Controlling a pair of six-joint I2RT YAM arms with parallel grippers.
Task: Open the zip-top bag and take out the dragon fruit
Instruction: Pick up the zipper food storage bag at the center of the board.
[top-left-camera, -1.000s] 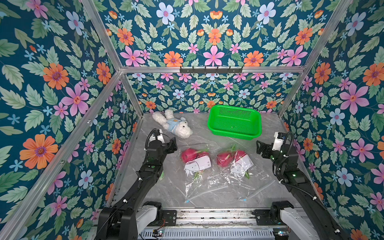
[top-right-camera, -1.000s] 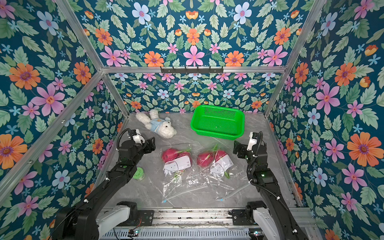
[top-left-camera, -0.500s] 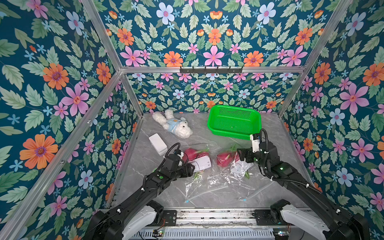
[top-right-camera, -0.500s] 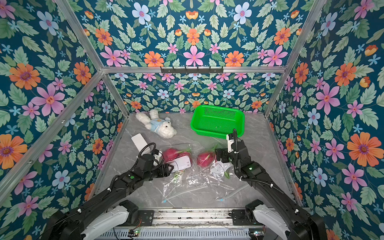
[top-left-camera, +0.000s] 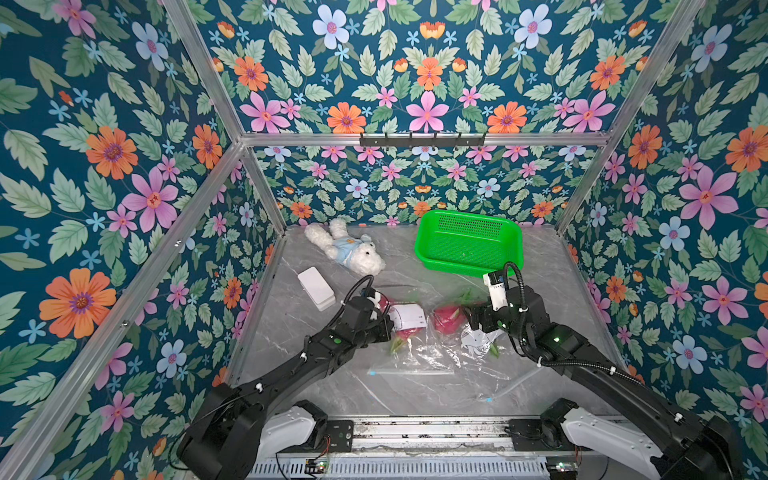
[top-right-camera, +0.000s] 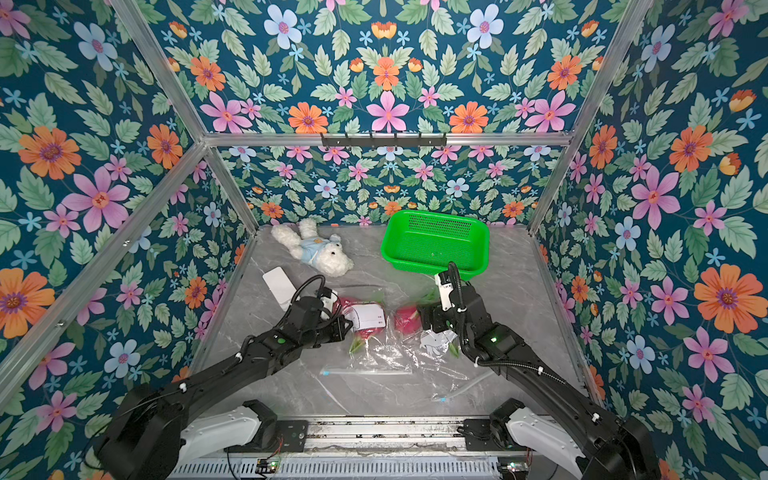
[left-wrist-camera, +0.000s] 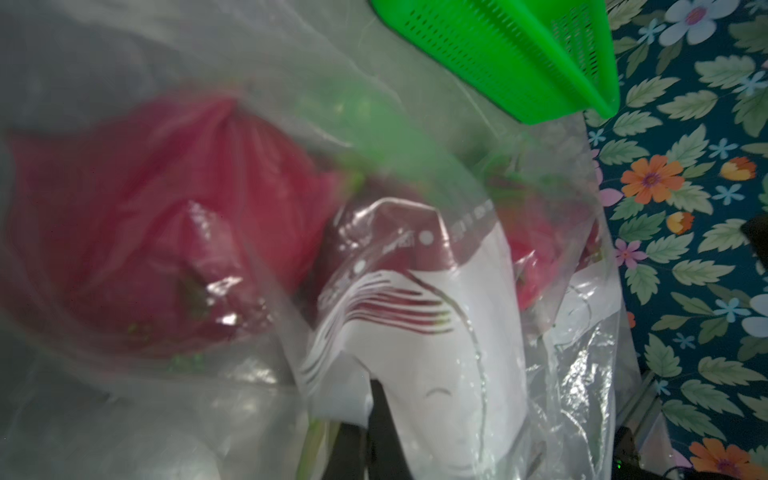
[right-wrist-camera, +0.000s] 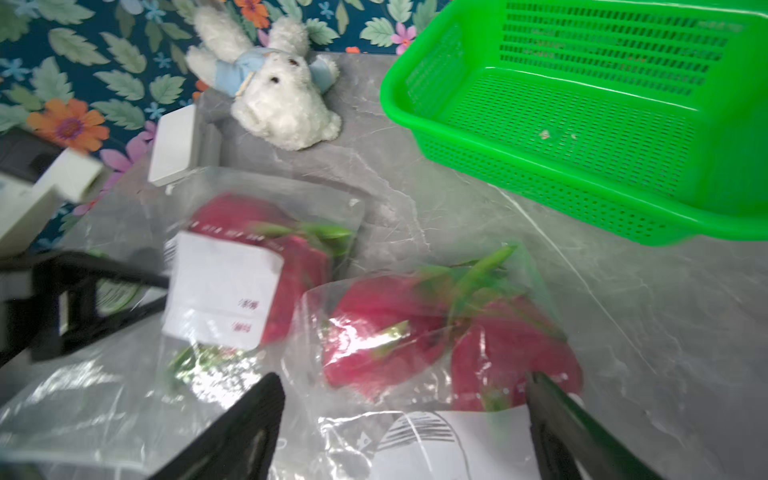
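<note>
Two bagged dragon fruit (right-wrist-camera: 386, 328) before wide-open right hand (right-wrist-camera: 403, 376), left hand (top-left-camera: 387, 327) closed alongside.

Magenta dragon fruit (top-left-camera: 446, 320); green basket (top-left-camera: 469, 227); blue floral walls (top-left-camera: 124, 166).

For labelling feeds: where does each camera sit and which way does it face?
Both top views: overhead front, looking down at the table; left arm and right arm show.
Left wrist: close against the zip-top bag; shut left claw shows.
Right wrist: faces dragon fruit and green basket; open right claw shows.
Shared: that basket, in all views.
</note>
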